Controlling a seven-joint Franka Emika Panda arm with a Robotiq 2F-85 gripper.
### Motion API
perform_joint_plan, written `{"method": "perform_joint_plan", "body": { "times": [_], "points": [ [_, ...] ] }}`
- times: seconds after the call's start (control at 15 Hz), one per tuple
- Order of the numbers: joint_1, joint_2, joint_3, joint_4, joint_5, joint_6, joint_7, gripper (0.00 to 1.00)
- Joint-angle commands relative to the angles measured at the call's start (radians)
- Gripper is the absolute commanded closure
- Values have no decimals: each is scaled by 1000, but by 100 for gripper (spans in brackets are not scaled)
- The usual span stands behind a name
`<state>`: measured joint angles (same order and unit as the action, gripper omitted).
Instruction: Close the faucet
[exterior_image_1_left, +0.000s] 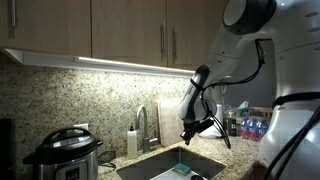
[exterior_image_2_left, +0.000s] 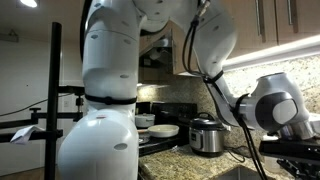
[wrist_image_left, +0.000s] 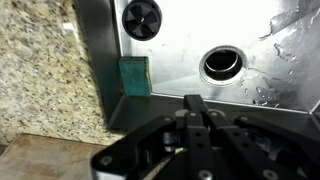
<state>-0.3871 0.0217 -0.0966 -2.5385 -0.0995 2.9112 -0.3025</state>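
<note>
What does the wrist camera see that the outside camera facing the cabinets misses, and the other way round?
Only the wrist view: the drain hole. Only in an exterior view: the faucet, the white soap bottle beside it, a pressure cooker and the wooden cabinets. Both: the gripper over the sink, and the speckled granite counter.
</note>
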Motion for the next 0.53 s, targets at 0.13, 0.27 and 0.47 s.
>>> {"method": "perform_joint_plan", "body": {
  "times": [0.13, 0.27, 0.47],
  "points": [
    [33, -260, -71, -102, -228, -216, 204, 100],
    [41, -312, -69, -81, -220, -337, 207, 100],
    [53, -368, -64, -47, -205, -469, 200, 100]
  ]
}}
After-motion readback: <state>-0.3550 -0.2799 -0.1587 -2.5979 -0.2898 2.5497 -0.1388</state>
